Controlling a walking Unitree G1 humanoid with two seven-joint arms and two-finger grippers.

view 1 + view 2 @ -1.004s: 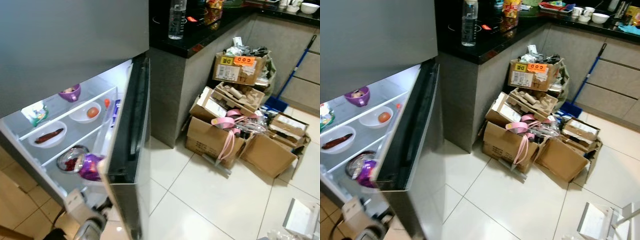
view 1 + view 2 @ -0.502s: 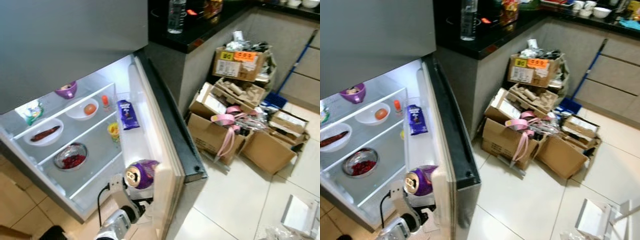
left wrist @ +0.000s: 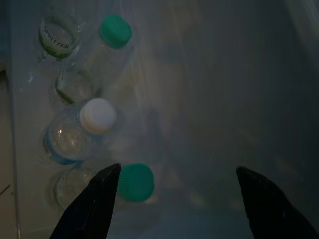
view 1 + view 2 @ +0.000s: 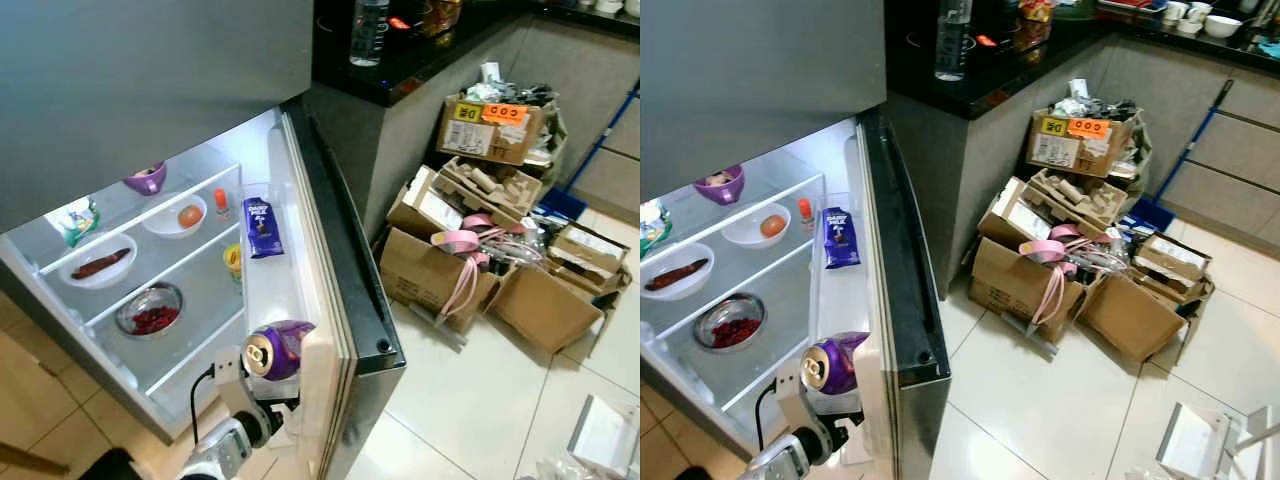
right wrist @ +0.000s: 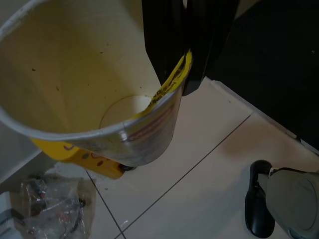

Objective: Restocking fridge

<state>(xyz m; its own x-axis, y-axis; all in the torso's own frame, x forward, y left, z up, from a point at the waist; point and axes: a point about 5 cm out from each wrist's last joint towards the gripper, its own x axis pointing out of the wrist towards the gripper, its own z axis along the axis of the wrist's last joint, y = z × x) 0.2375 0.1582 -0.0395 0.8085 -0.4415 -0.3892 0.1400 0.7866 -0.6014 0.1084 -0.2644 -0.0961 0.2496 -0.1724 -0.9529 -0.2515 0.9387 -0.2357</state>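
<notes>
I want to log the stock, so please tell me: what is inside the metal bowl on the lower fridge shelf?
The metal bowl on the lower fridge shelf holds small red pieces, maybe berries; too small to identify. Anything beneath them is covered.

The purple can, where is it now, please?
In the left eye view the purple can lies on its side in the lower shelf of the open fridge door, below the blue chocolate bar, just above the left gripper.

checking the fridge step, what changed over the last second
The fridge door swung wide open, uncovering the purple packet in its rack. The left arm, near the purple can in the lower door rack, came into fuller view. Bowls and plates on the shelves stayed put.
</notes>
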